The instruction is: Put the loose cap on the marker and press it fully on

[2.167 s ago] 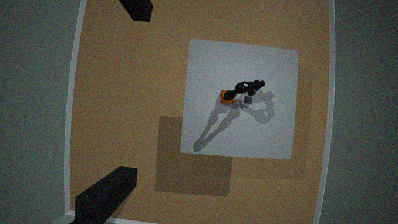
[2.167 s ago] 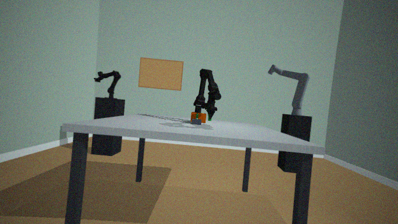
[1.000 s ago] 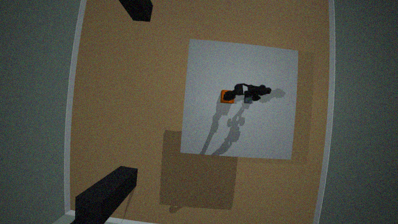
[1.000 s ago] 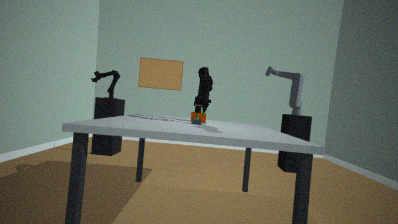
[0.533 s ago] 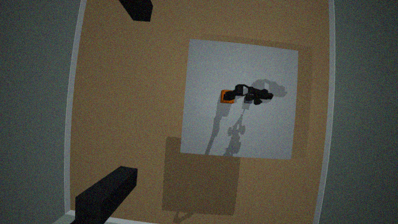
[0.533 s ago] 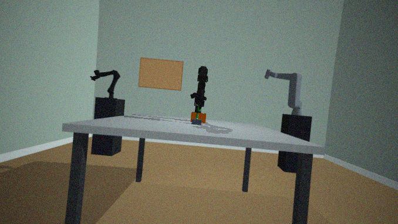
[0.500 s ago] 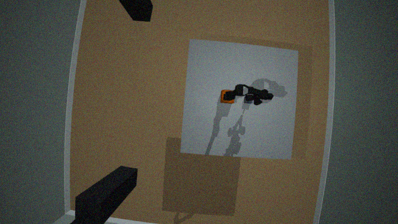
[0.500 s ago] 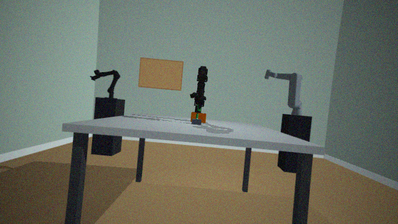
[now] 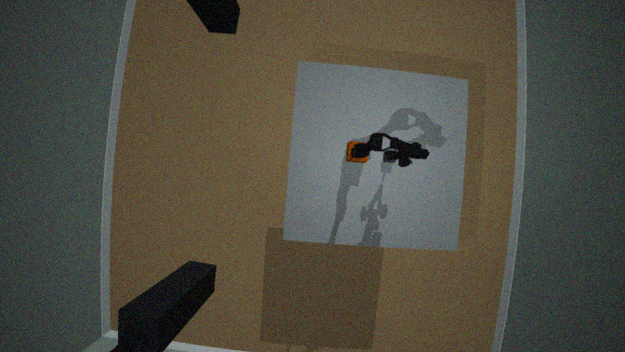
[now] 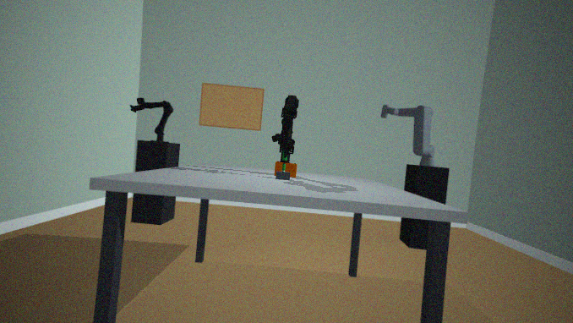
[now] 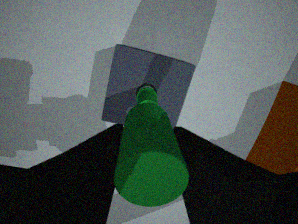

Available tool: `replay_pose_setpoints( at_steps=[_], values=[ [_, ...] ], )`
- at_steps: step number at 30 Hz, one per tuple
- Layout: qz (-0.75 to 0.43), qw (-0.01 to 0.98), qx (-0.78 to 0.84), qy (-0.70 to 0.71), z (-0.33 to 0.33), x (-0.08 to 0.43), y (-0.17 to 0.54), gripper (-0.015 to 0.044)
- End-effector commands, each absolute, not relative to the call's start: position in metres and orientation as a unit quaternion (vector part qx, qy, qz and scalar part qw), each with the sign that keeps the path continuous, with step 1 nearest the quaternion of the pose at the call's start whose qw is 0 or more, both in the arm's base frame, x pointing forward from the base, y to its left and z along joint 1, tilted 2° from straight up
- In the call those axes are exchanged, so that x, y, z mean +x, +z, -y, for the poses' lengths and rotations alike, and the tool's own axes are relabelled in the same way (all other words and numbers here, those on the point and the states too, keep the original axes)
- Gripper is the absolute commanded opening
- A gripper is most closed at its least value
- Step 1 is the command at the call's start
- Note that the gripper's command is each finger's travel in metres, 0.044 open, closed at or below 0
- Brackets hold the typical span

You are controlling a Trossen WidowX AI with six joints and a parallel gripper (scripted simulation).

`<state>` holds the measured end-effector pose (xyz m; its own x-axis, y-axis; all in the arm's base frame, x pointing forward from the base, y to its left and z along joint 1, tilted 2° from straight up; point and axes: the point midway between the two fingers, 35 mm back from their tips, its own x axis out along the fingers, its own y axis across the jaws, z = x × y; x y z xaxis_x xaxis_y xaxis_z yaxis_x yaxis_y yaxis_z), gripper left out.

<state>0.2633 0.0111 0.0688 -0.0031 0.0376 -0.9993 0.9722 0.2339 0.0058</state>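
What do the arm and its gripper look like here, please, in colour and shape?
The arm is black throughout, built of slim, blocky links on an orange base. The gripper has two broad, flat black fingers that taper inward. No cables or markings can be made out.

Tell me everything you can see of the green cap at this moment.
The green cap is a smooth, plastic-looking cylinder that tapers a little toward its far end, with a flat closed top facing the wrist camera. It is clamped between the two dark fingers of the gripper, pointing down. Its lower end meets the green marker tip standing in the grey holder block; how far it is seated cannot be told. In the exterior view it shows as a green sliver above the block.
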Motion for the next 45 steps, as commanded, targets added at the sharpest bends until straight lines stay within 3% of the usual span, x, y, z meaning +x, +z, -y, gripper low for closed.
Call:
replay_pose_setpoints(
  at_steps=[1, 39, 45],
  values=[
    [-0.565, 0.547, 0.444, -0.429, -0.01, 0.263, 0.063, 0.0],
    [-0.566, 0.547, 0.444, -0.429, -0.012, 0.262, 0.017, 0.0],
    [-0.567, 0.546, 0.445, -0.427, -0.013, 0.262, 0.018, 0.0157]
  ],
)
